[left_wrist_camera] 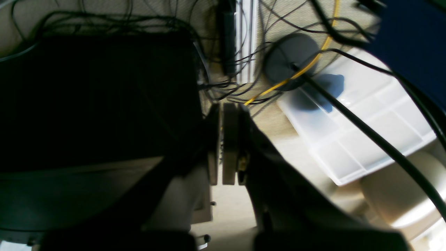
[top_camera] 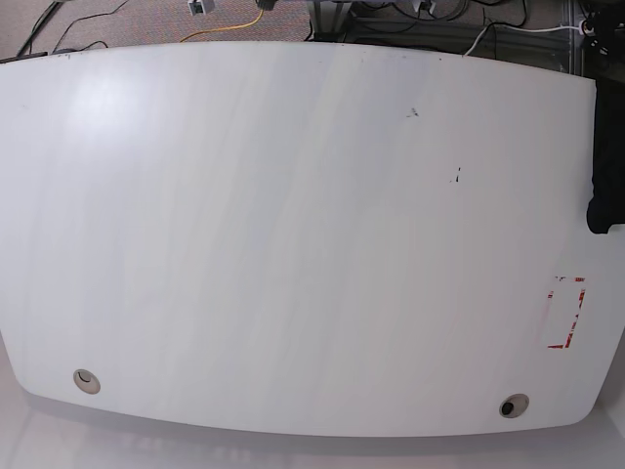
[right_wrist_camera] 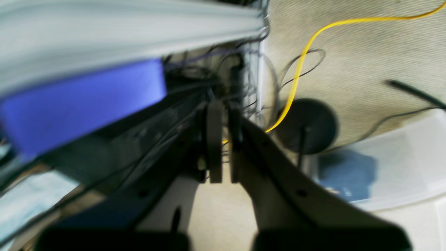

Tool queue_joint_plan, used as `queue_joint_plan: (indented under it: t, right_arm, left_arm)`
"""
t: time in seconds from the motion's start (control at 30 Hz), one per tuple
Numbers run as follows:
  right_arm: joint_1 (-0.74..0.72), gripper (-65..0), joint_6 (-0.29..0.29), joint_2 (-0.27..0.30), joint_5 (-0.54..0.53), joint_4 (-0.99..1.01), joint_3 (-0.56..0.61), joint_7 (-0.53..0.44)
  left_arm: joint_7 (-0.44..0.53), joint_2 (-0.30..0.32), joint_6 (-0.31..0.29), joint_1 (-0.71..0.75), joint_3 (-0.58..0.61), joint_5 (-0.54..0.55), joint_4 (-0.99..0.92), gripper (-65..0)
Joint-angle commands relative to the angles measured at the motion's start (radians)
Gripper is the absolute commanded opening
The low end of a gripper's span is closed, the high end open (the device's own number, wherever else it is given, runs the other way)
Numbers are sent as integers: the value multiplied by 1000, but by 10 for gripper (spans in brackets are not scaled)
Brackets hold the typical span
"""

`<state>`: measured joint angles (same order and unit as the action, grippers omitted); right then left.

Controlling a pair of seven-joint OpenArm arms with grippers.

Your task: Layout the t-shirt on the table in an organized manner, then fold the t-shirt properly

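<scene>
- While the table [top_camera: 293, 234] spreads white across the base view, the t-shirt [top_camera: 607, 166] shows only as a black strip at its right edge, partly draped past the rim.
- Neither arm appears in the base view, so the shirt lies apart from both grippers there.
- Near the table's right side sits a red dashed rectangle mark [top_camera: 567, 313], below the black fabric and clear of it.
- Two round grommets [top_camera: 87, 380] sit near the front edge, one at each end.
- From the left wrist view, the left gripper [left_wrist_camera: 222, 143] has its pads pressed together with nothing between them; it points at floor cables and a yellow cable [left_wrist_camera: 296, 73].
- A large dark mass fills the left of that view; whether it is the shirt cannot be told.
- A translucent plastic bin [left_wrist_camera: 359, 118] lies to the right of the left gripper.
- From the right wrist view, blurred, the right gripper [right_wrist_camera: 223, 143] has its pads nearly together, holding nothing, over the floor.
</scene>
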<state>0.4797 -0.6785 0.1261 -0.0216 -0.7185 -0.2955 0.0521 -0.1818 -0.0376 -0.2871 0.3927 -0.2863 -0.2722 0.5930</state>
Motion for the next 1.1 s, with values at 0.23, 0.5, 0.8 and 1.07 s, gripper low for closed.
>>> queue_joint_plan:
  t: [0.23,0.5,0.8,1.07]
  right_arm:
    - [-128,-621,81,22,81,195,-3,-13]
    - [-181,-621,173,-7,160,221,-5,-25]
    - [-221,-621,225,-19,188,250,-5,1]
    - [-263,-621,225,-19,188,320,-5,-2]
  left_arm:
    - [6,41,84,-119,0,1,-130,-650]
    - [5,40,150,-163,48,0,-186,-650]
    - [5,38,266,-231,85,1,-290,-650]
    - [3,29,277,-242,86,1,-292,-650]
